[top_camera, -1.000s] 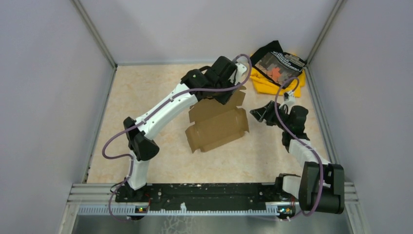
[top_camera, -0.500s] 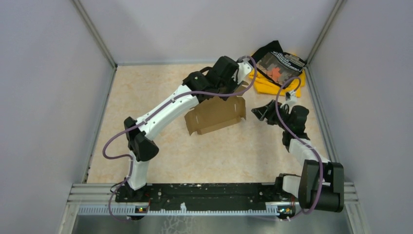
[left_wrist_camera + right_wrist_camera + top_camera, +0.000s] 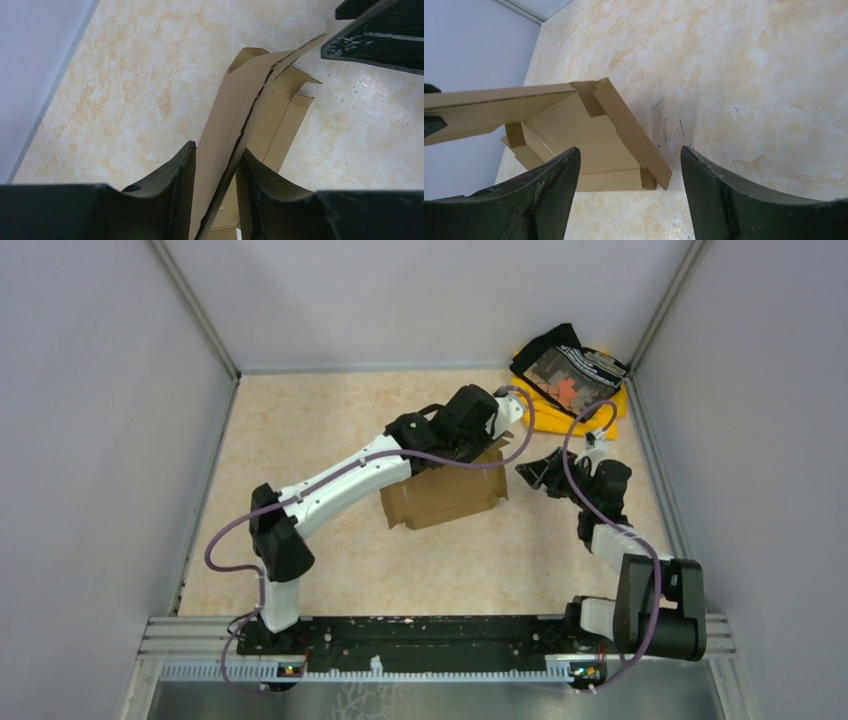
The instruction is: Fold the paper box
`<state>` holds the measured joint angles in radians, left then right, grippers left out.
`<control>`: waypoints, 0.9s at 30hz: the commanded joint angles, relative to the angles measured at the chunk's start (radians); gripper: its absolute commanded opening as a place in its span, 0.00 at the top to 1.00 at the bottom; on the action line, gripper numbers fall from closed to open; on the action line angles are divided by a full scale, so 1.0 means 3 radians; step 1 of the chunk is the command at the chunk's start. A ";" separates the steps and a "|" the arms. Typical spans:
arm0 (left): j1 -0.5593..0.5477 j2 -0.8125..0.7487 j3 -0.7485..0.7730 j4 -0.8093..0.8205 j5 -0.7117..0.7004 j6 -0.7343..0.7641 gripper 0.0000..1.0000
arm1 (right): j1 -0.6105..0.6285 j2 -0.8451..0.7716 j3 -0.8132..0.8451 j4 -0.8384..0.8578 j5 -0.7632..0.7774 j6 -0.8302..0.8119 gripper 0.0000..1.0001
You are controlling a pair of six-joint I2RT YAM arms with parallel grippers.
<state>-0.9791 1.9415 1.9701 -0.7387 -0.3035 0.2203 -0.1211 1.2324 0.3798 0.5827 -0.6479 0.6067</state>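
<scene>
Top view: high from the near edge, looking down on tabletop [image 3: 320,430]. Wrist views: close, low, both catching the paper box [image 3: 227,120].

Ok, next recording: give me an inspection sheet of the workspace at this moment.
Surface: beige marbled tabletop, with a few small dark marks.
Job's things: paper box, partly folded, one panel raised above the rest.
Clutter: yellow and black cloth pile in the far right corner.
Grippers: left pincer shut on the box's raised panel; right pincer open and empty, facing the box.
Cables: purple cables loop along both arms.
Surroundings: plain grey walls on three sides; nothing else seen.
</scene>
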 commanded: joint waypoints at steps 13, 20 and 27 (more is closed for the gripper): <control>-0.0300 -0.0456 -0.0236 0.0591 -0.0717 0.0423 0.74 | -0.0041 -0.0023 -0.0075 0.0394 -0.0018 0.0087 0.28; -0.0298 -0.0350 -0.0205 0.0525 -0.0721 0.0448 0.74 | -0.0041 0.0002 -0.0088 0.0430 -0.0026 0.0092 0.28; -0.0280 -0.0301 -0.0354 0.0603 -0.0686 0.0420 0.74 | -0.0041 0.0038 -0.0097 0.0463 -0.0034 0.0097 0.28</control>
<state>-1.0660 1.8347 1.8854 -0.5922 -0.5041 0.3382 -0.1211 1.2396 0.3527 0.6518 -0.6495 0.6331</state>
